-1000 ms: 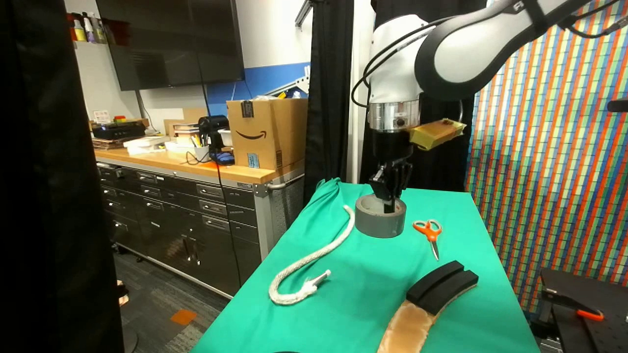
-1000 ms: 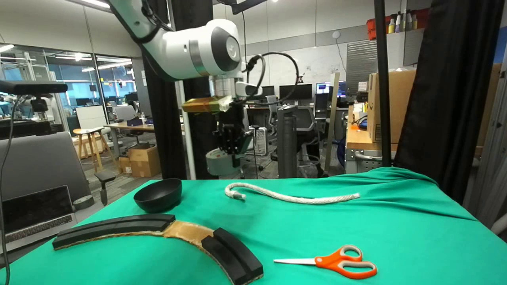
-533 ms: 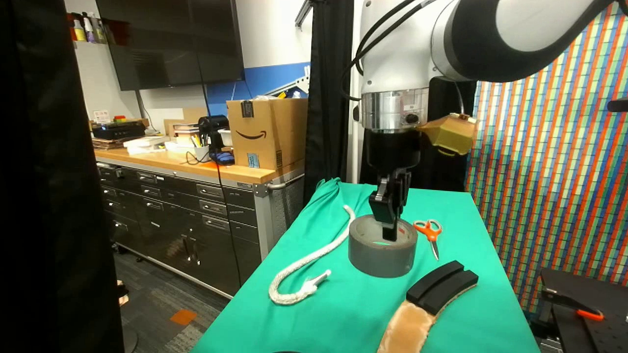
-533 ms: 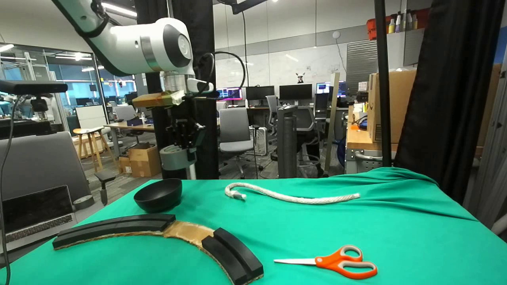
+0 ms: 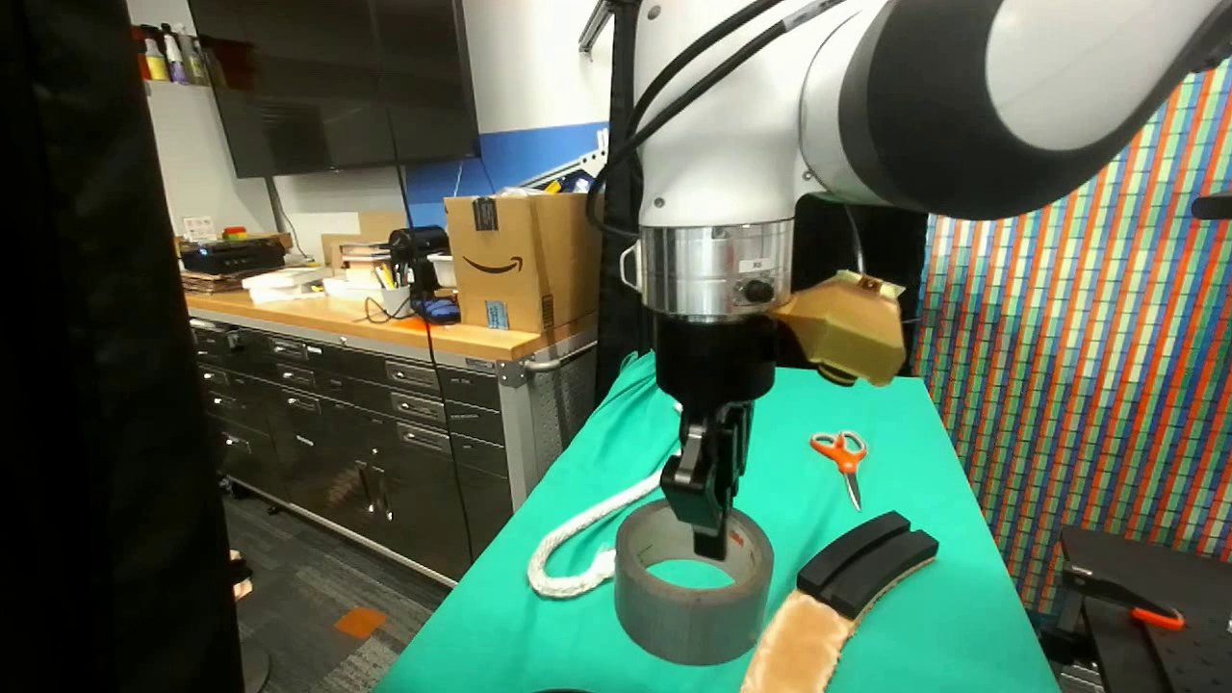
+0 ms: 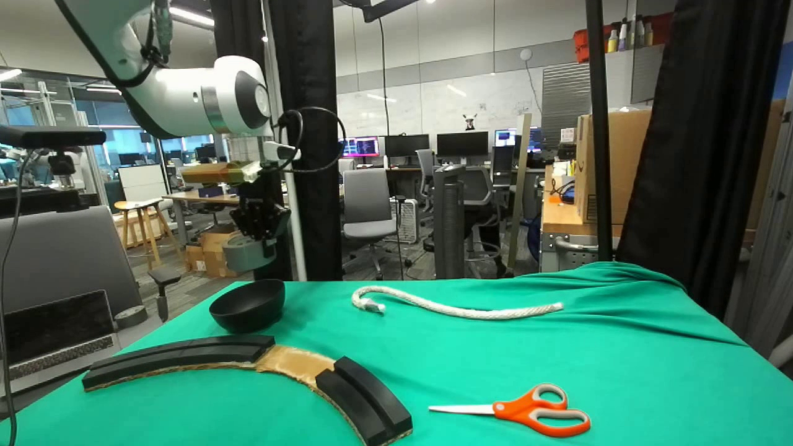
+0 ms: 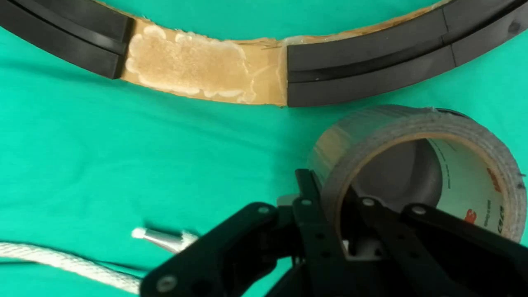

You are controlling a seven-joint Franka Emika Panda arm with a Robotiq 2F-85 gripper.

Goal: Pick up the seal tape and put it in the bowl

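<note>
The seal tape is a grey ring-shaped roll [image 5: 688, 621] held in the air above the green table; it also shows in an exterior view [image 6: 243, 255] and in the wrist view [image 7: 468, 185]. My gripper [image 5: 710, 544] is shut on its wall, one finger inside the hole and one outside, as the wrist view [image 7: 328, 189] shows. The black bowl [image 6: 248, 310] stands on the table, below the tape in that exterior view. In the wrist view part of the bowl [image 7: 396, 177] shows through the tape's hole. Only a sliver of its rim [image 5: 561, 690] shows at an exterior view's bottom edge.
A curved cardboard piece with black track [image 6: 297, 363] lies close to the bowl. White rope [image 6: 446, 308] and orange-handled scissors [image 6: 539, 410] lie on the green cloth [image 6: 495, 359]. A laptop [image 6: 59, 337] stands beyond the table edge near the bowl.
The gripper has carried the tape across the table to the bowl's end, past the rope. Over the last half second it has stayed at about the same height. The bowl, rope and scissors have not moved.
</note>
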